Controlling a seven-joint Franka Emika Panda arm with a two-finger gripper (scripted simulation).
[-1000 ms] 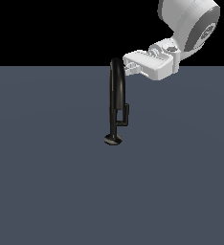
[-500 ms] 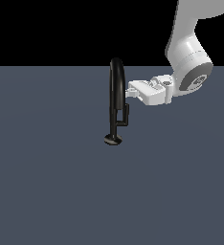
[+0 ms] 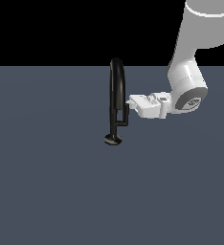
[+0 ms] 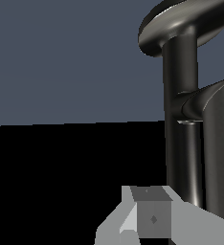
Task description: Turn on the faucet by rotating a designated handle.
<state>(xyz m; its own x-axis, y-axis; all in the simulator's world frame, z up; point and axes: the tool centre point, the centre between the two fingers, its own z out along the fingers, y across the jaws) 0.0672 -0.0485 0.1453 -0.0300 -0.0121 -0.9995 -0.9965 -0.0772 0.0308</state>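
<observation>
The glossy black faucet [image 3: 116, 86] stands upright on its small round base disc [image 3: 113, 139], its tall arch rising from a thin stem. The handle [image 3: 125, 115] is a short black bar on a side arm to the exterior view's right of the stem. My gripper [image 3: 132, 101] lies level, its tips at the handle's upper end, touching or nearly so, and looks shut and empty. In the wrist view the fingers [image 4: 152, 217] meet in front of the stem [image 4: 181, 143], with the base disc [image 4: 181, 24], the side arm [image 4: 200, 103] and the handle [image 4: 221, 143] close by.
The faucet stands on a flat dark grey-blue surface [image 3: 51, 182]. My white arm [image 3: 188, 81] comes down from the exterior view's upper right. Nothing else shows.
My gripper has come down along the exterior view's right side of the arch, from near its top to the handle's upper end. The faucet and handle have not visibly moved.
</observation>
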